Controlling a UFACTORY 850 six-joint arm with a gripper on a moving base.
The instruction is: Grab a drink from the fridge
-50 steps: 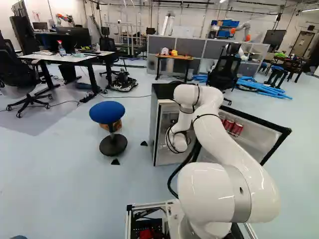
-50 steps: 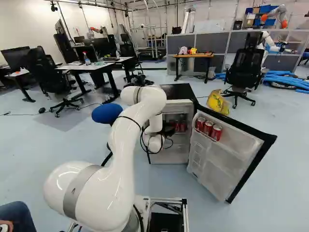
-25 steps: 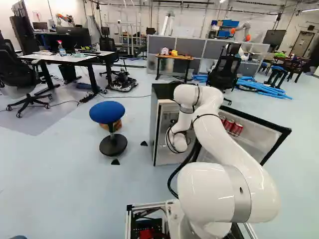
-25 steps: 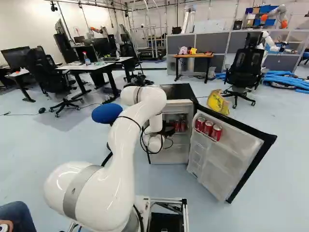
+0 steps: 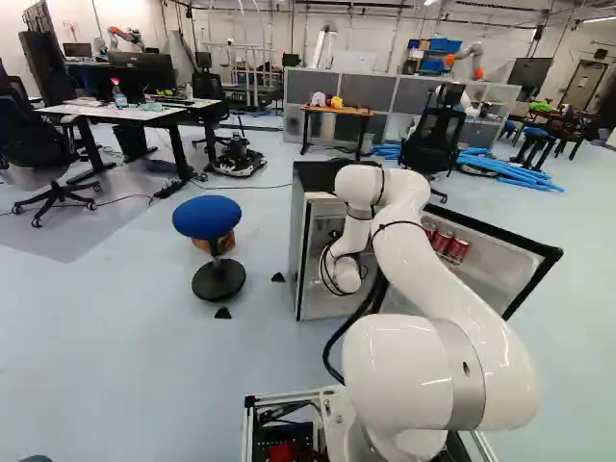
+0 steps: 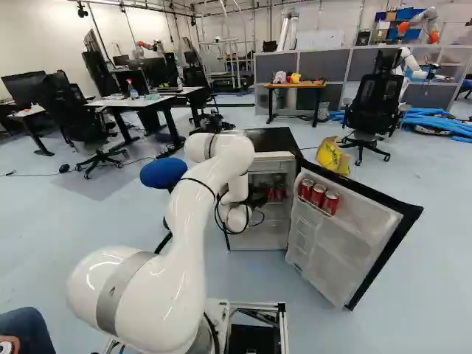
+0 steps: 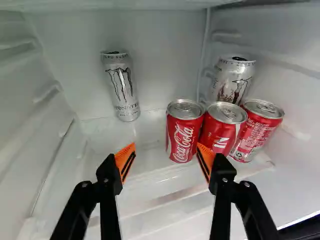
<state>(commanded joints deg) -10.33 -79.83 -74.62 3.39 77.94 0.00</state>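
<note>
At the left of the right base view the white arm (image 6: 184,243) bends over and down to the open front of the fridge (image 6: 271,139), probably so that the wrist can look and reach straight in along a shelf (image 7: 150,135).

Inside, going from the side wall (image 7: 30,100) away from the door towards the one by the hinge, a tall silver can (image 7: 120,87) comes first, upright near the shelf's far edge. The gripper (image 7: 166,146) is open and holds nothing. Its orange pads (image 7: 124,159) stand wide apart, which I take as room to straddle a can.

Next, on the door side, come the task's likeliest drinks: three red cans in an upright cluster. The nearest red can (image 7: 185,132) has bare shelf on its one side, so it looks the easiest pick; the middle red can (image 7: 225,122) and the end red can (image 7: 257,127) leave little space for a finger between them. Behind them, in the shelf's far door-side corner, stands a second silver can (image 7: 232,82), screened by the front row.

Furthest right, the door (image 6: 335,240) is swung wide, leaving the arm its way in. Three more red cans (image 6: 318,195) sit along its upper rack, held in by the rail.
</note>
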